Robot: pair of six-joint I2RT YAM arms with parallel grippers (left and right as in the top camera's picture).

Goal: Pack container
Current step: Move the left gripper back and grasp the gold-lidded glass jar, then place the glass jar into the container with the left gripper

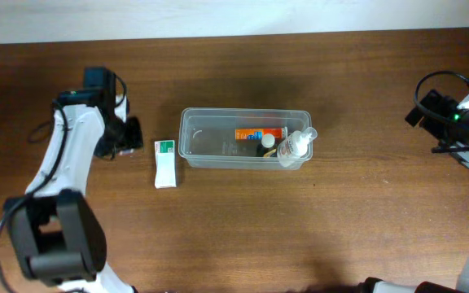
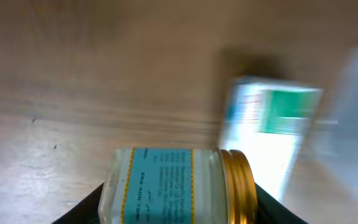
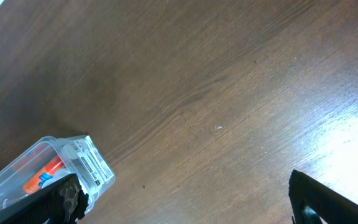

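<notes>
overhead: container (image 1: 202, 134) long axis left-right, opening up. left end effector (image 2: 176, 208) clamps jar (image 2: 160, 186); right end effector (image 3: 194, 202) spread, empty.

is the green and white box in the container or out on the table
Out. The box lies flat on the table, just left of the container and outside its wall.

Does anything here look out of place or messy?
The spray bottle leans over the container's near right corner, poking past the rim instead of lying inside. A white and green packet lies outside on the table; the left gripper holds a jar.
</notes>
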